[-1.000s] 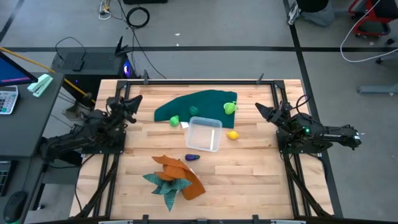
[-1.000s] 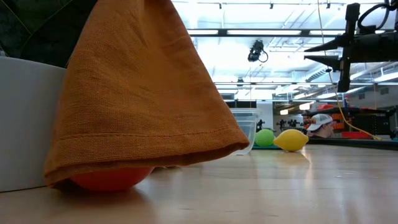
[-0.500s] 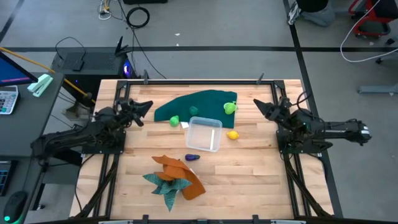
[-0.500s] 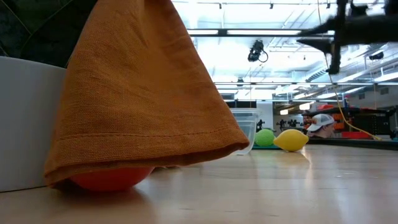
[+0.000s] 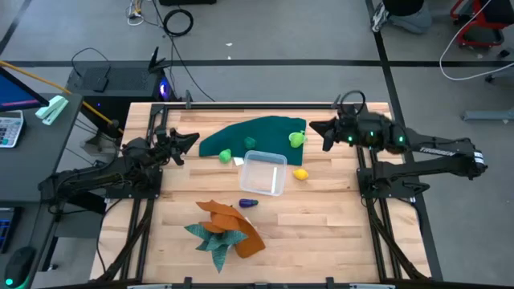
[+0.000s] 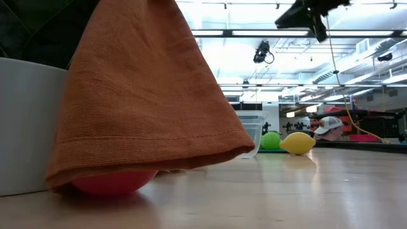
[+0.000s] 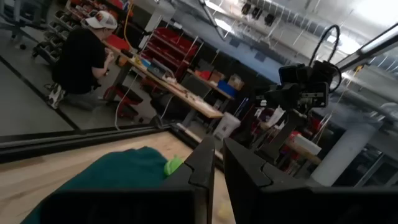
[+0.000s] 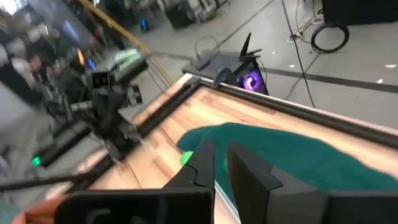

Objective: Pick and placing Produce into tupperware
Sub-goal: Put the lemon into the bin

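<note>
High view: clear tupperware (image 5: 263,173) at table centre, yellow lemon (image 5: 300,173) just right of it with long axis roughly across the table, purple piece (image 5: 248,203) below, two green pieces (image 5: 298,139) on the dark green cloth (image 5: 255,133), right gripper (image 5: 315,128) raised near that cloth, left gripper (image 5: 191,137) at the left edge, low view alone shows a red piece (image 6: 114,182) under the orange cloth (image 6: 146,89), wrist views: both grippers' fingers nearly together, empty, probably closed.

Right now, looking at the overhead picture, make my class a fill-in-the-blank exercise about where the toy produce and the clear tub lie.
1. The clear tub holds ____ pieces of produce.
2. The yellow lemon lies on the bare wood just beside the tub, on the side nearer the ____ arm.
3. The light green fruit rests on the dark ____ cloth.
4. The purple vegetable lies between the tub and the ____ cloth.

Missing words: no; right; green; orange
</note>
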